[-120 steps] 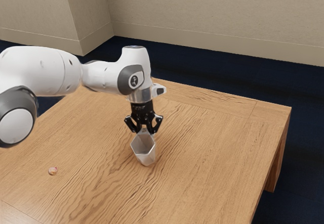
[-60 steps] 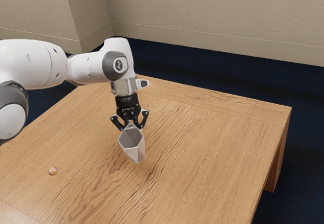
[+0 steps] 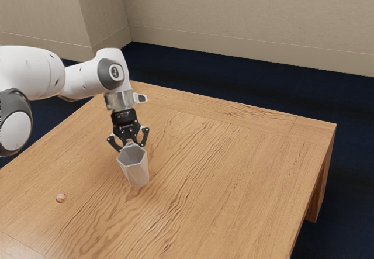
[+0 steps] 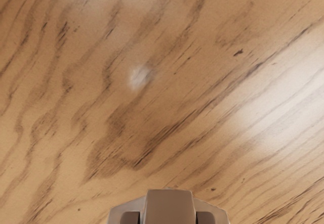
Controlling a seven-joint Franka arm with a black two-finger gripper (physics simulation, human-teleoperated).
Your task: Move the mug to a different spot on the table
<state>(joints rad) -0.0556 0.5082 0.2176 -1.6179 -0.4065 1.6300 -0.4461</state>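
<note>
Here, the mug (image 3: 134,166) is held by its handle between the gripper's (image 3: 127,147) nearly closed fingers, over the table (image 3: 234,171).

Grey mug (image 4: 169,207) above wooden table (image 4: 212,77)

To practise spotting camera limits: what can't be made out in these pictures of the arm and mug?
Exterior view: the small object on the table is too small to identify.
Wrist view: the mug is cut off by the picture's edge.
Exterior view: most of the mug's handle is hidden.
</note>
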